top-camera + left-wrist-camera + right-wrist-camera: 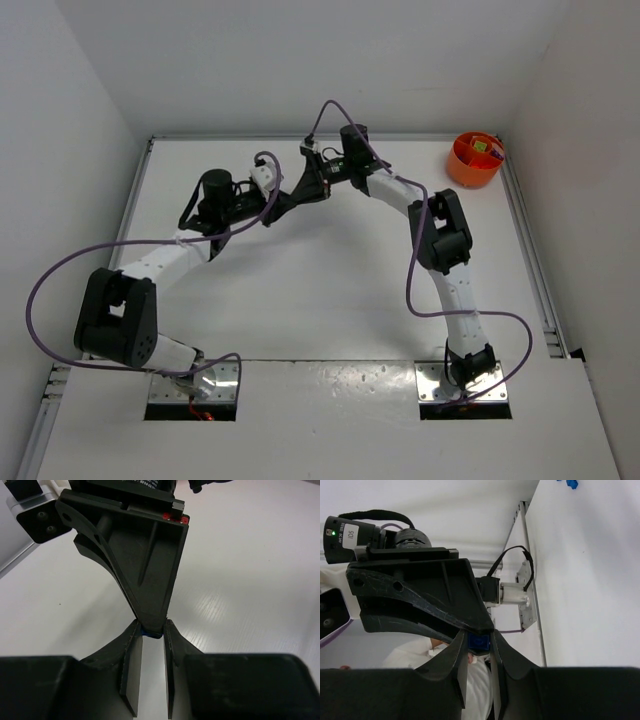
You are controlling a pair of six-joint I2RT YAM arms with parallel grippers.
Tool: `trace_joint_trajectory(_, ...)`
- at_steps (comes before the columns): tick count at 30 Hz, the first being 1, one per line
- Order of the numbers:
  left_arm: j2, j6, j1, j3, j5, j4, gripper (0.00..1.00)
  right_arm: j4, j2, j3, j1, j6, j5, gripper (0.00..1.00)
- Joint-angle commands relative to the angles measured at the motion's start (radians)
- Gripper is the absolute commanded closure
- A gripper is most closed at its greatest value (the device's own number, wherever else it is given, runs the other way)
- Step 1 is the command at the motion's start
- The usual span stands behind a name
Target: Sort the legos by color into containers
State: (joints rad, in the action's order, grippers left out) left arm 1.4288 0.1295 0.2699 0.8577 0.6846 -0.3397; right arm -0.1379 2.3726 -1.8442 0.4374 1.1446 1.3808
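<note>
largely hidden between black fingers, the blue lego [479, 643] shows as a small square at lower centre of the right wrist view. in the left wrist view it is only a thin blue sliver.

right hand [479, 639]: narrow, its two fingers flanking the lego and touching it on both sides.

left hand [152, 630]: also narrow. its fingertips sit either side of the sliver and of the right hand's tip, which points down from the top of the frame. whether its pads press the lego cannot be told.

each wrist view shows the other hand as one dark wedge, so that hand's gap is not visible. in the top view the two hands meet tip to tip at upper centre, and the lego there is too small to make out. the bottom of both wrist views is filled by dark, blurred hand bodies.

orange tub [474, 160]: upper right of the top view, at the upper right corner of the worktop [330, 300], well apart from the hands. yellow and purple pieces [485, 150] lie inside, their shapes unclear.

loose blue legos [571, 484]: cropped at the upper right edge of the right wrist view, lying on the worktop.

surface: white and glossy, with a metal rail [533, 275] along its right edge.

room: plain white walls [300, 60] on three sides. purple cables [60, 270] loop from both arms.
</note>
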Motion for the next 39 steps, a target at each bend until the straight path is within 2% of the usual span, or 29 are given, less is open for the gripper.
trace_joint_trajectory(1,-0.01,-0.019,0.014,-0.005,-0.045,-0.151,0.8,-0.043,-0.009,-0.004,0.035,0.04,0.129,0.97)
trace_joint_trajectory(2,-0.01,-0.019,0.014,-0.005,-0.045,-0.151,0.74,-0.043,-0.009,-0.004,0.035,0.04,0.129,1.0)
trace_joint_trajectory(4,-0.01,-0.019,0.023,-0.014,-0.045,-0.151,0.67,-0.043,-0.009,-0.004,0.035,0.04,0.129,1.0)
trace_joint_trajectory(5,-0.01,-0.019,0.023,-0.014,-0.045,-0.151,0.6,-0.043,-0.009,-0.004,0.035,0.04,0.129,1.0)
trace_joint_trajectory(8,-0.019,-0.008,0.023,-0.014,-0.045,-0.102,0.48,-0.054,-0.018,0.005,0.035,0.04,0.118,1.0)
trace_joint_trajectory(10,-0.048,0.027,0.023,-0.025,-0.045,-0.049,0.43,-0.063,-0.018,0.005,0.014,0.04,0.118,1.0)
trace_joint_trajectory(12,-0.068,0.027,0.009,-0.037,-0.045,-0.027,0.35,-0.075,-0.029,0.014,0.004,0.04,0.118,1.0)
trace_joint_trajectory(17,-0.169,0.047,-0.067,-0.072,-0.034,0.088,0.21,-0.085,-0.064,0.045,-0.038,-0.015,0.096,1.0)
trace_joint_trajectory(18,-0.186,0.047,-0.077,-0.072,-0.034,0.118,0.08,-0.068,-0.064,0.045,-0.058,-0.029,0.086,1.0)
trace_joint_trajectory(19,-0.215,0.056,-0.087,-0.072,-0.034,0.155,0.0,-0.046,-0.076,0.045,-0.069,-0.046,0.077,1.0)
trace_joint_trajectory(22,-0.237,0.042,-0.087,-0.063,-0.126,0.304,0.0,0.026,-0.107,0.045,-0.112,-0.146,0.028,1.0)
trace_joint_trajectory(24,-0.223,0.013,-0.087,-0.008,-0.209,0.436,0.0,0.148,-0.146,0.056,-0.134,-0.269,-0.046,1.0)
trace_joint_trajectory(26,-0.177,0.013,-0.087,0.042,-0.22,0.525,0.0,0.306,-0.177,0.056,-0.169,-0.359,-0.139,1.0)
trace_joint_trajectory(28,-0.163,0.013,-0.098,0.095,-0.24,0.596,0.0,0.43,-0.232,0.036,-0.201,-0.524,-0.225,1.0)
trace_joint_trajectory(29,-0.151,0.001,-0.098,0.095,-0.24,0.596,0.0,0.566,-0.249,0.017,-0.201,-0.589,-0.341,1.0)
trace_joint_trajectory(31,-0.165,-0.013,-0.098,0.095,-0.249,0.596,0.0,0.661,-0.301,-0.031,-0.232,-0.736,-0.454,1.0)
trace_joint_trajectory(32,-0.178,-0.039,-0.107,0.095,-0.266,0.578,0.0,0.732,-0.315,-0.049,-0.232,-0.785,-0.58,1.0)
trace_joint_trajectory(35,-0.179,-0.08,-0.094,0.118,-0.322,0.554,0.0,0.796,-0.349,-0.09,-0.281,-0.957,-0.816,1.0)
trace_joint_trajectory(36,-0.162,-0.08,-0.084,0.135,-0.373,0.57,0.0,0.796,-0.36,-0.099,-0.292,-0.985,-0.872,1.0)
trace_joint_trajectory(37,-0.147,-0.08,-0.074,0.154,-0.402,0.585,0.0,0.796,-0.36,-0.111,-0.311,-1.008,-0.996,1.0)
trace_joint_trajectory(39,-0.089,-0.068,-0.054,0.234,-0.439,0.664,0.0,0.796,-0.36,-0.137,-0.338,-1.055,-1.083,1.0)
